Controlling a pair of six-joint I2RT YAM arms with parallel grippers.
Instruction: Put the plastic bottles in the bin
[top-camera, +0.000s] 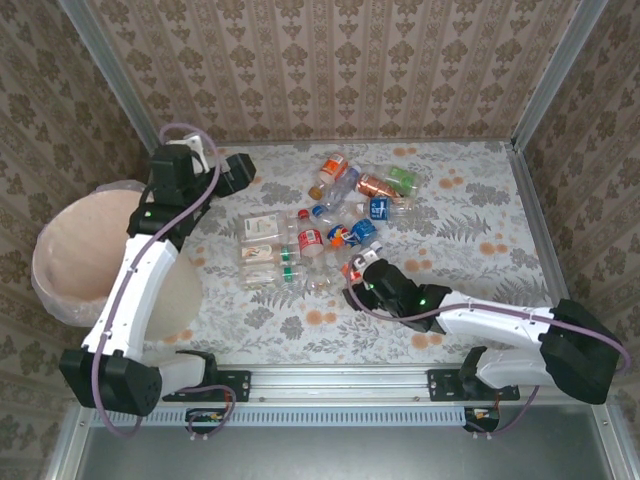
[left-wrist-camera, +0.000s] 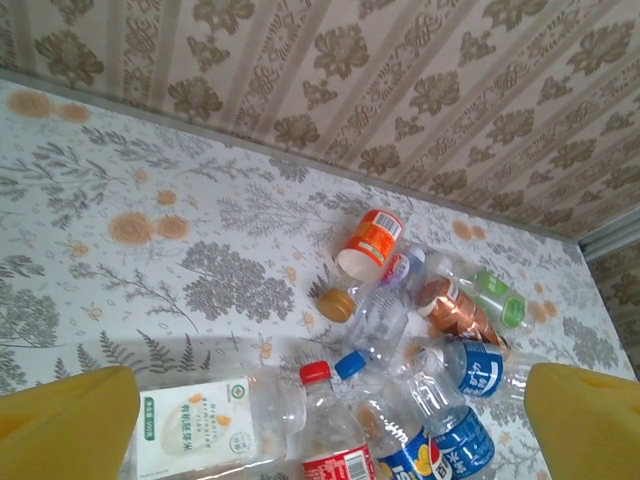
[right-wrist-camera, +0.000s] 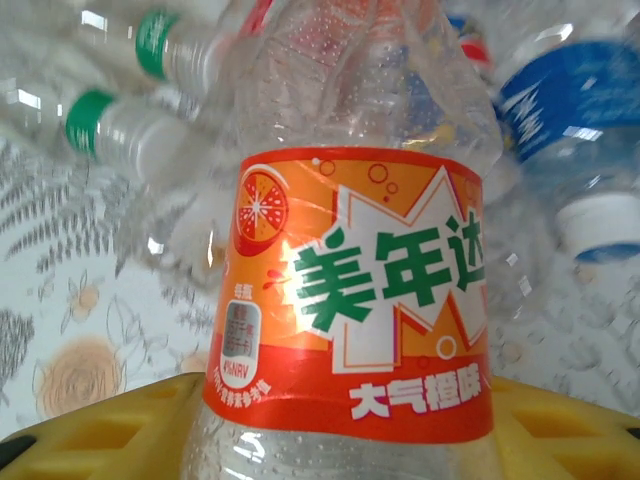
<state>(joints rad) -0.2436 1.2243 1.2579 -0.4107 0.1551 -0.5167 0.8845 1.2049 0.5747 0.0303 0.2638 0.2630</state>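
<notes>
Centrally, on the table's floral cloth (top-camera: 470, 230) (pale, printed with grey ferns and orange blooms), lie the bottles (top-camera: 330, 225). They are thin clear plastic, ribbed or dented, several of them crushed, and gathered in one loose heap with labels in red, blue, orange, green and white. Bin (top-camera: 60, 270): round, pale pink and bucket-shaped, with a filmy clear liner at its rim. It stands at the table's left side, well apart from the heap. Left gripper (top-camera: 240, 172): held over the cloth's far left part, near the bin, with jaws spread wide. Its smooth yellow pads (left-wrist-camera: 70, 425) sit at opposite lower corners of the left wrist view. Beyond them that view shows a squarish white-label bottle (left-wrist-camera: 205, 425), a red cap (left-wrist-camera: 315, 372), a blue-label bottle (left-wrist-camera: 470, 370), a copper-tinted bottle (left-wrist-camera: 455, 310), a green-label bottle (left-wrist-camera: 497, 298) and a short orange-banded tub (left-wrist-camera: 368, 243) lying on its side. Right gripper (top-camera: 358, 275): at the heap's near edge, jaws narrowed about the orange-label bottle (right-wrist-camera: 360, 300). This bottle's clear, bubble-beaded wall and glossy wrapper rest between the ridged yellow fingers (right-wrist-camera: 110, 430), lying against both. Behind it, blurred, are two green caps (right-wrist-camera: 155, 40) on clear necks.
</notes>
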